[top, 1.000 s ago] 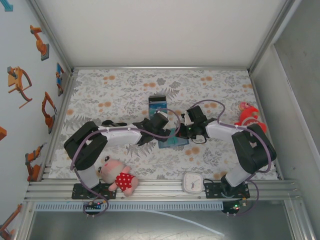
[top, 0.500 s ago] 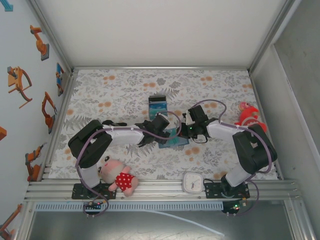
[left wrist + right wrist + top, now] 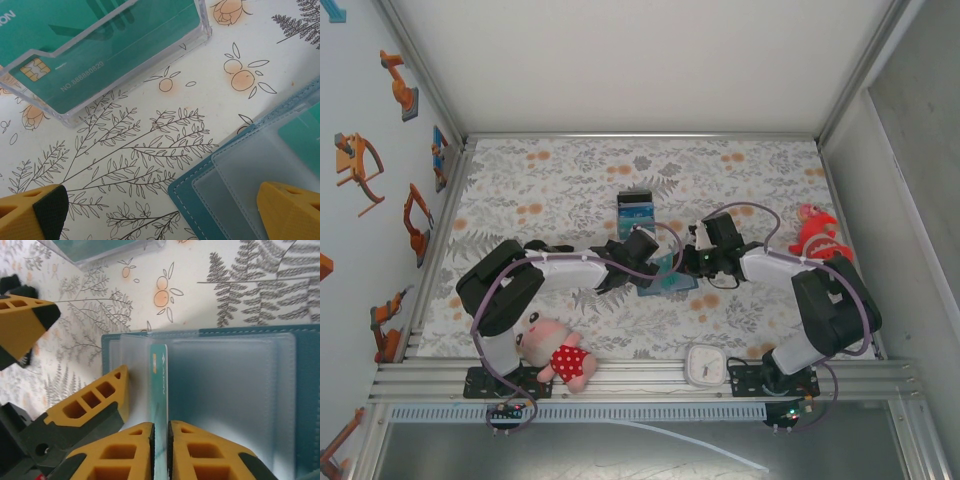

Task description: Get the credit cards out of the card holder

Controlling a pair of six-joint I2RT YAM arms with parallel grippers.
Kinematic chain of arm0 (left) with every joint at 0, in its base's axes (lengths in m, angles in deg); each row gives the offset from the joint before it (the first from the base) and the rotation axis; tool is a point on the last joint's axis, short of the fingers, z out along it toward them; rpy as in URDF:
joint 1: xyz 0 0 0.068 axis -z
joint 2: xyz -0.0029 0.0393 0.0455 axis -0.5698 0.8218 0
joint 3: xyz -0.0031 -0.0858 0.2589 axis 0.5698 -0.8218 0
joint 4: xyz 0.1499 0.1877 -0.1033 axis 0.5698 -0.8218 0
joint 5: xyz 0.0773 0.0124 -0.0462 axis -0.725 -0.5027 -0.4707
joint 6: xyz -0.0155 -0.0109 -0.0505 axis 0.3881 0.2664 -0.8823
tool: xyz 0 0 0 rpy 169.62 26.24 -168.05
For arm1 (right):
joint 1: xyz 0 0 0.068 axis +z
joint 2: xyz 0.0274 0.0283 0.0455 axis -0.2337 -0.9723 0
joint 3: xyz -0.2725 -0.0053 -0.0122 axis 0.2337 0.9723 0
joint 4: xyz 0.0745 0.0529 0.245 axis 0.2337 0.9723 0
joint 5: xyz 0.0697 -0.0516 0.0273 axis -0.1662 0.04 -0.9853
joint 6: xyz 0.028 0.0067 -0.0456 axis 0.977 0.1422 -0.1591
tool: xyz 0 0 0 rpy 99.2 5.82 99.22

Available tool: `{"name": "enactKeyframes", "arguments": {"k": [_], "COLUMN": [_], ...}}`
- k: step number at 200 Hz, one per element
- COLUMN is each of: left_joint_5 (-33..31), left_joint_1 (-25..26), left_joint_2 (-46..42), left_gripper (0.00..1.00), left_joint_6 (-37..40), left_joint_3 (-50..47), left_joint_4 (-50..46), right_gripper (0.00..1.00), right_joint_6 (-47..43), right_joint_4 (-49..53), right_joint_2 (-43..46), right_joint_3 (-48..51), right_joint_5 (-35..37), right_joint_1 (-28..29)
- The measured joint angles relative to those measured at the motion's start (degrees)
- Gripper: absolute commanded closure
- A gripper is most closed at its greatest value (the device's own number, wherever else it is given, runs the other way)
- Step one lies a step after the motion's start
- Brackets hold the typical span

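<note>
- The right gripper (image 3: 161,427) has its two yellow fingers (image 3: 125,455) drawn close, with only a narrow slit between them. The edge of a teal card (image 3: 159,385) stands in that slit. Whether the pads press on it cannot be told.
- That teal card rises on edge from a frosted pocket of the card holder (image 3: 304,400), which lies open and flat on the floral cloth (image 3: 210,275).
- The left gripper (image 3: 165,206) is spread wide. One fingertip (image 3: 35,210) hangs over bare cloth, and the other (image 3: 287,207) is over the left end of the holder's clear pocket.
- From above, the card holder (image 3: 665,284) sits mid-table between the two grippers, the left arm reaching in from the left and the right arm from the right.
- Just beyond the holder, on its far side, is a clear case (image 3: 197,22) holding a green chip card (image 3: 100,45).
- A plush doll (image 3: 560,352) lies near the left arm's base, a white round dial (image 3: 705,365) lies near the right arm's base, and a red toy (image 3: 817,234) is at the right edge.
</note>
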Motion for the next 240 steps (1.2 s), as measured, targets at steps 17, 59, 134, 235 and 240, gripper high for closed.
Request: {"name": "enactKeyframes", "arguments": {"k": [17,59,134,235,240], "left_joint_5": [-0.02,-0.24,-1.20,-3.23,-3.23], "left_joint_1": [0.02,0.26,0.31,0.31,0.31], "left_joint_2": [0.00,0.00,-0.81,-9.79,-10.88], "left_gripper": [0.03,0.03,0.03,0.03,0.03], "left_joint_6": [0.00,-0.02,-0.02,-0.04,-0.04], "left_joint_3": [0.00,0.00,-0.46,-2.25,-2.43], "left_joint_4": [0.00,-0.02,-0.74,-2.36,-2.29], "right_gripper": [0.80,0.82,1.00,1.00,1.00], "right_joint_6": [1.38,2.84,1.77,-7.15,-7.82], "right_joint_4": [-2.64,-6.32,-4.04,10.05,10.54], "right_joint_2": [-0.26,-1.73,-1.86,13.05,13.86], "right_joint_3": [0.81,0.87,0.96,-1.86,-1.86], "right_joint_5": [-1.49,-2.93,-0.96,3.56,3.56], "right_joint_1": [0.00,0.00,0.07,0.07,0.07]}}
